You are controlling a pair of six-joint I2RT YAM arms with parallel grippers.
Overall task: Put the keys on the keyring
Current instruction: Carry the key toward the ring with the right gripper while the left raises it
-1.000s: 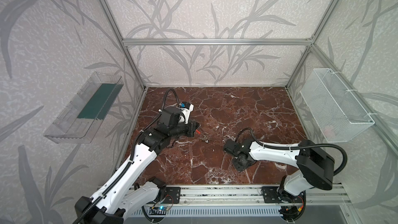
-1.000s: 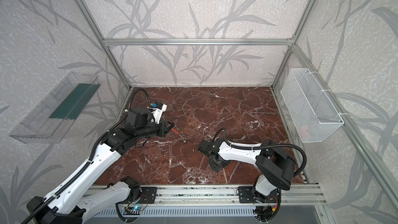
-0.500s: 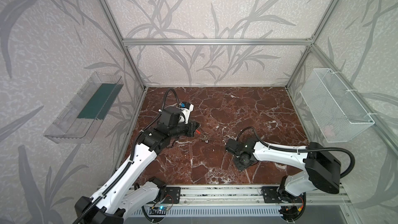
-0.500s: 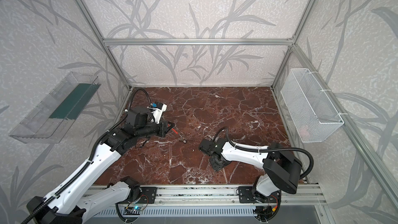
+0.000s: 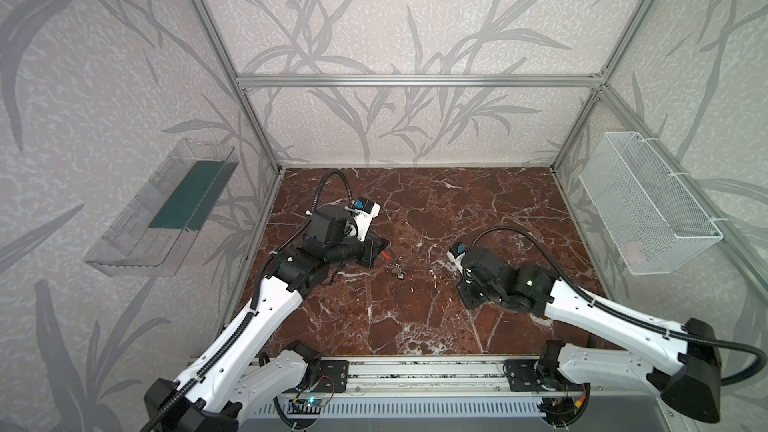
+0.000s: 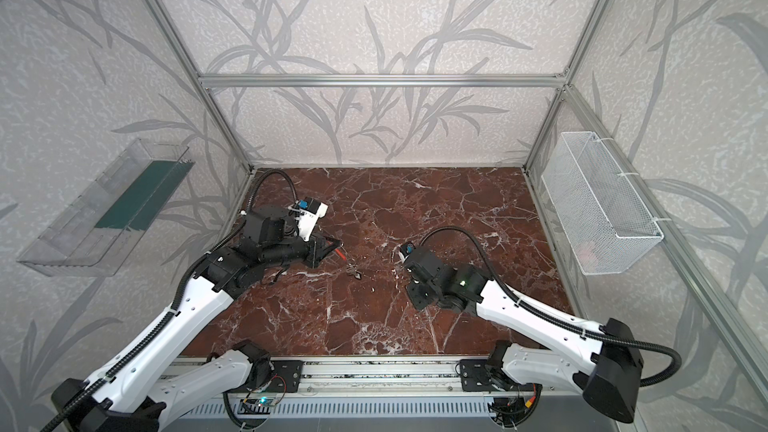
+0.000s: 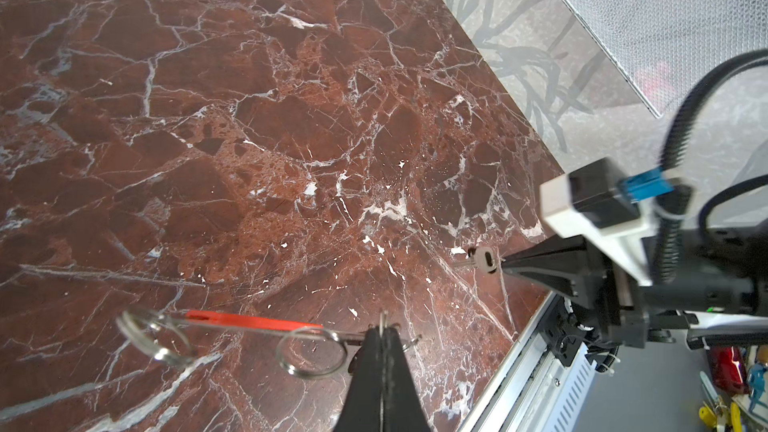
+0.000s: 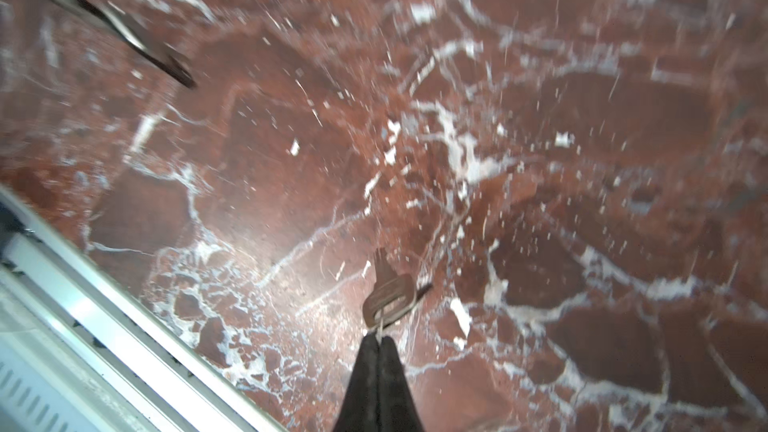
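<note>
- Your left gripper (image 7: 384, 332) is pinching the keyring (image 7: 253, 321), jaws fully closed on its thin band. It's holding the band edge-on to the left wrist camera, well above the desk (image 7: 249, 118), with the red segment (image 7: 232, 319) lying out toward the free end. My read: you're presenting it as a fixed target so the other arm does the threading.
- Two small split rings (image 7: 311, 375) are hanging along the band. I can't tell whether they're carrying keys.
- Your right gripper (image 8: 379, 340) is gripping one key (image 8: 388, 299), jaws shut on the rim of its bow, blade pointing away from the gripper. That edge grip is leaving the bow's slot exposed, presumably for the band to pass through.
- The key is well clear of the desk.
- In both top views the two grippers are facing each other across the middle, well apart. Some silvery bits (image 5: 399, 272) are sitting just beyond the left jaws, too small to identify.
- Step in hand, I'd say: you're bringing the key over to the ring.
- You're risking the key pivoting in that thin pinch on contact.
</note>
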